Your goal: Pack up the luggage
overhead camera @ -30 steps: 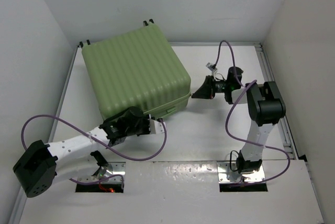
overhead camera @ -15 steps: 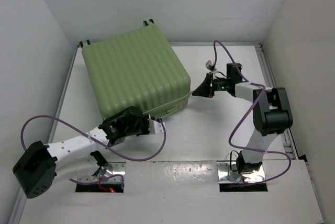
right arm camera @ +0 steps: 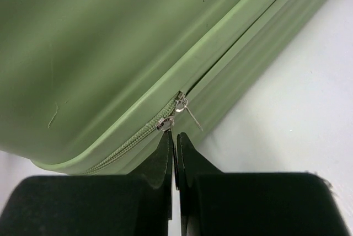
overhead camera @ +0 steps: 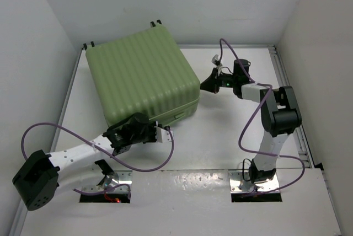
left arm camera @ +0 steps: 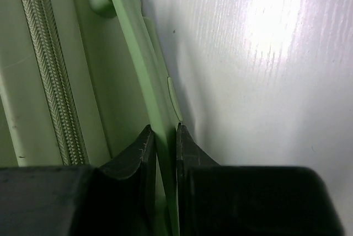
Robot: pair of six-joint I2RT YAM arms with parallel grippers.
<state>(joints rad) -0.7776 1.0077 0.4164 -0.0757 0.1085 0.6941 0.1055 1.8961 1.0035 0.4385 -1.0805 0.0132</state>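
- So, the luggage point(overhead camera: 140, 76) lies flat and lid-down-closed at the back left of the table point(overhead camera: 220, 142), ribbed green shell up, wheels toward the far wall.
- What's changed: over the last second your right claw point(right arm camera: 174, 137) has slid along the case's right side, from near the front corner to further back. The case itself hasn't budged.
- That claw is pinched fully together, and in the wrist view its tips sit right on a zipper pull point(right arm camera: 171, 127), so it looks like you're dragging the slider along.
- Behind the slider the zipper point(right arm camera: 132, 142) teeth are meshed. Ahead of it I only see a dark seam between the shells, so my guess is you're mid-zip with more track left.
- Your left claw point(left arm camera: 165, 137) hasn't moved. It's nearly closed, clamped on a thin green strip on the near side, likely the side handle point(left arm camera: 157, 98), bracing the case.
- Keep that brace on, since the pull is small and could slip out.
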